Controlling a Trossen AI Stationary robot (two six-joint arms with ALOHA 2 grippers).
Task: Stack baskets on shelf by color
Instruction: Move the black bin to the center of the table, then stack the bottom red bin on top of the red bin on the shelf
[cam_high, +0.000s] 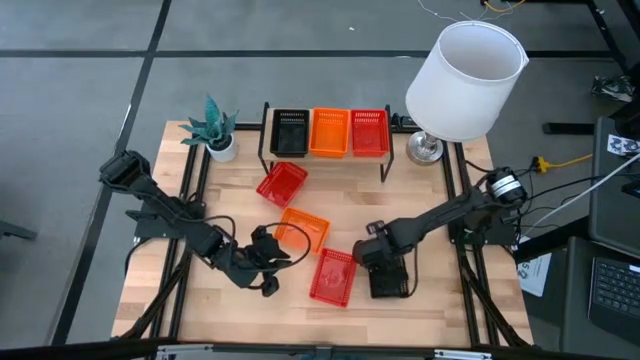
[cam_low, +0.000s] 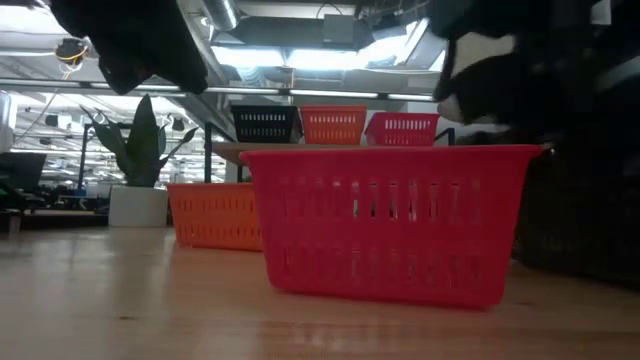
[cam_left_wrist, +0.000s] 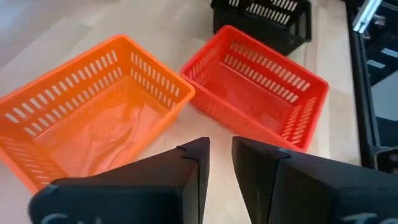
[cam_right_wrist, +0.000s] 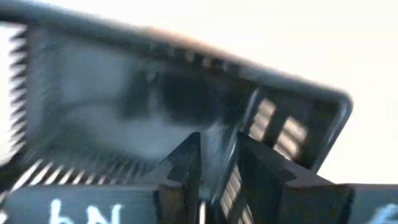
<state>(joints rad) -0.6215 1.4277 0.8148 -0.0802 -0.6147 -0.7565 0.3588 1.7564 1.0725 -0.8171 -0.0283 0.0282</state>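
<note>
The right pincer (cam_high: 388, 272) is still part open at the black basket's (cam_high: 391, 281) wall, not yet clamped; its hold may turn out thin, so a slip is risked. The left pincer (cam_high: 272, 250), parted and empty, is held beside the orange basket (cam_high: 304, 230) on the worktop (cam_high: 440, 300).

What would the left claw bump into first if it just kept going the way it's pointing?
Probably bare tabletop first: the left gripper aims at the gap between the orange basket and red basket. Depth is hard to judge.

Lab: exposed ceiling ducts (cam_low: 300, 25), cables (cam_high: 560, 160).
</note>
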